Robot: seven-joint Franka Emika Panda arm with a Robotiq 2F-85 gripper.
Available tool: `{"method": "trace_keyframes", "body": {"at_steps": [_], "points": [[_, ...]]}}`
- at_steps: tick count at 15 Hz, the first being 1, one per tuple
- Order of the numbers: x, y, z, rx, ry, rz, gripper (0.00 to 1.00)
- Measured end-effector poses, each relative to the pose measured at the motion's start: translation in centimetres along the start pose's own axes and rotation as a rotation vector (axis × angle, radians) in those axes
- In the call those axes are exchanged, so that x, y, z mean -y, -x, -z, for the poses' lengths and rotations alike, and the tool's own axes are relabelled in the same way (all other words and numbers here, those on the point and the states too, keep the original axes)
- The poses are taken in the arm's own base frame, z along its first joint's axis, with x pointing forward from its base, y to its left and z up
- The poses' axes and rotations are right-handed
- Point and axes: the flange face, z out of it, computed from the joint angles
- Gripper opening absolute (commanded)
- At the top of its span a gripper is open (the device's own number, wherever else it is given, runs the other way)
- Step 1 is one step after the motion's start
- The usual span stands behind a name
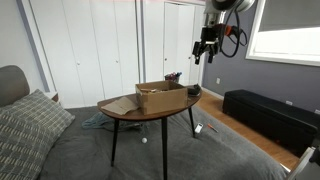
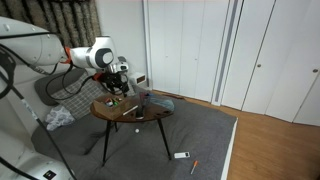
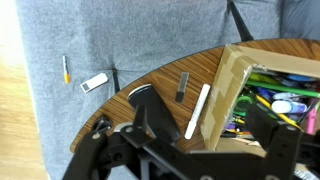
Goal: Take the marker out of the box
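The brown cardboard box stands on the round wooden table. In the wrist view the box is open and holds several coloured markers. A white marker lies on the table right beside the box wall. A short dark marker lies a little farther from it. My gripper is open and empty, its fingers high above the table. In both exterior views the gripper hangs above the table.
On the grey carpet beside the table lie a small white object and an orange pen. A dark bench stands under the window. A grey sofa with a cushion is near the table.
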Motion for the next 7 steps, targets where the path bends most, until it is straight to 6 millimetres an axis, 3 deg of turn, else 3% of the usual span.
{"method": "trace_keyframes", "body": {"at_steps": [3, 7], "points": [[0.1, 2.2, 1.6, -0.014, -0.002, 0.047, 1.00], [0.0, 3.2, 1.7, -0.017, -0.002, 0.059, 1.00]]}}
